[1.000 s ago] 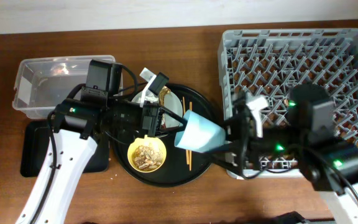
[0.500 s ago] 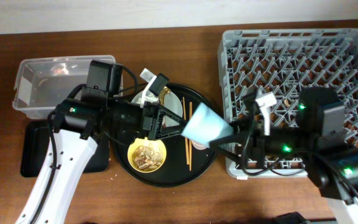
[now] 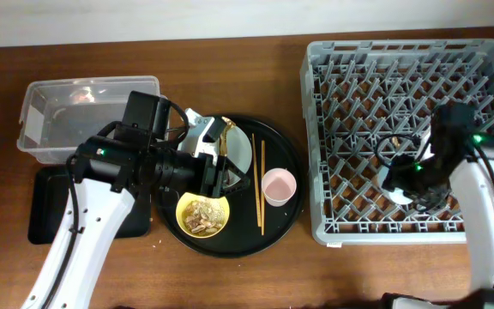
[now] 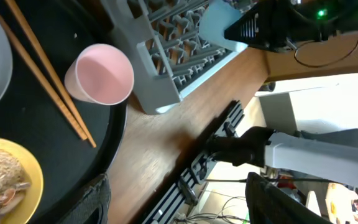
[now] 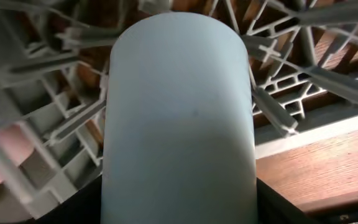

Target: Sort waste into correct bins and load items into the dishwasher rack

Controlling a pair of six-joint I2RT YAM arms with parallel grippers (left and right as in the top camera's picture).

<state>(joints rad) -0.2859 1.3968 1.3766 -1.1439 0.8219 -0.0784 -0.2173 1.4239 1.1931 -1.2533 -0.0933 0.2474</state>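
Right claw (image 3: pixel 406 182) opening around light blue cup (image 5: pixel 179 118), over dishwasher rack (image 3: pixel 358 77).

- A brown wooden table (image 3: pixel 230 60) carries 4 things.
- Upper left: a clear plastic box (image 3: pixel 26 116) with a white label on its left end.
- Just below it, lower left: a shallow black rectangular tray (image 3: pixel 45 206).
- Centre: a large round black tray (image 3: pixel 247 236).
- Right: a square grey dishwasher rack (image 3: pixel 384 233), just beside the round tray.

Left claw (image 3: pixel 215 169) gaping wide, pointing toward 3 o'clock. Right claw (image 3: pixel 404 182) angling toward 8 o'clock, opening around light blue cup (image 5: pixel 179 124).
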